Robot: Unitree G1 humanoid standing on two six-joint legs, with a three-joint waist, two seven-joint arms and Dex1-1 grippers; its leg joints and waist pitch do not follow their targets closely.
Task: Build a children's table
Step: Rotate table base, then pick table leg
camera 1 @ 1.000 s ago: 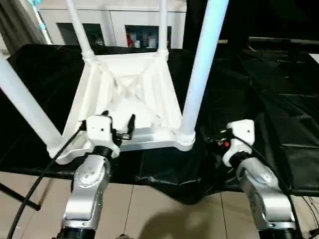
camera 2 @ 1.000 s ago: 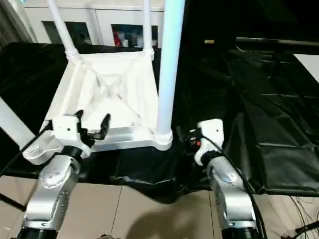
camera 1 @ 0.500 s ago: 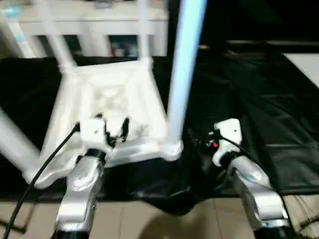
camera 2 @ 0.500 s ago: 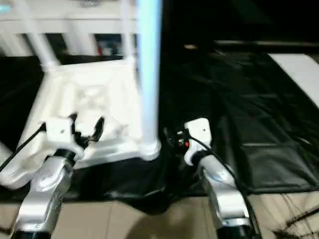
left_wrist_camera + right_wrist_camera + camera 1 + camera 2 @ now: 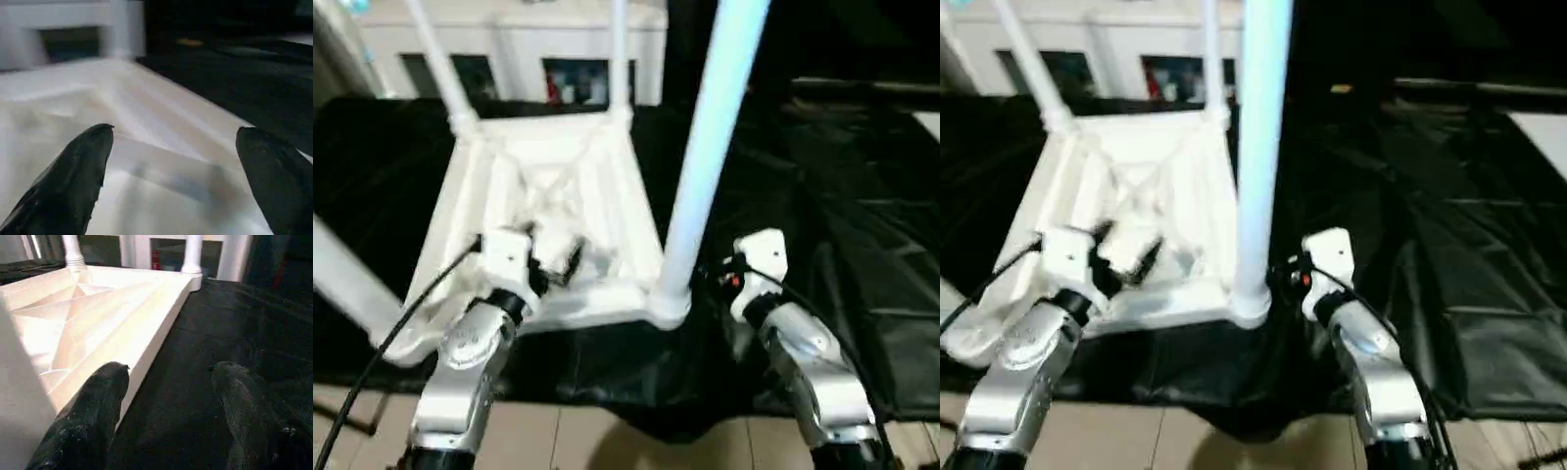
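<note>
Table: the children's table (image 5: 558,186) lies upside down on the black-sheeted table (image 5: 862,225), ribbed underside facing up, all four legs standing in the corner sockets.
Legs: the near right leg (image 5: 710,137) rises from its socket just beside my right arm; the near left leg (image 5: 347,279) slants off at my left; the two far legs (image 5: 620,54) stand at the far corners in front of a white cabinet (image 5: 509,49).
Left gripper: my left gripper (image 5: 173,161) hovers over the near rim of the underside, fingers (image 5: 80,171) spread wide with nothing between them.
Right gripper: my right gripper (image 5: 171,406) sits low over the black sheet beside the table's right edge, only part open, and empty.
Step in hand: I judge the legs are all seated and what remains is checking them and turning the table upright.
Next move: it calls for a firm hold on the rim or a leg with both arms, since the legs make it top-heavy and awkward to turn.
Change: compared with a second ago my left gripper sits further in over the underside; my right has moved as well, and the whole view has shifted a little with my head.
</note>
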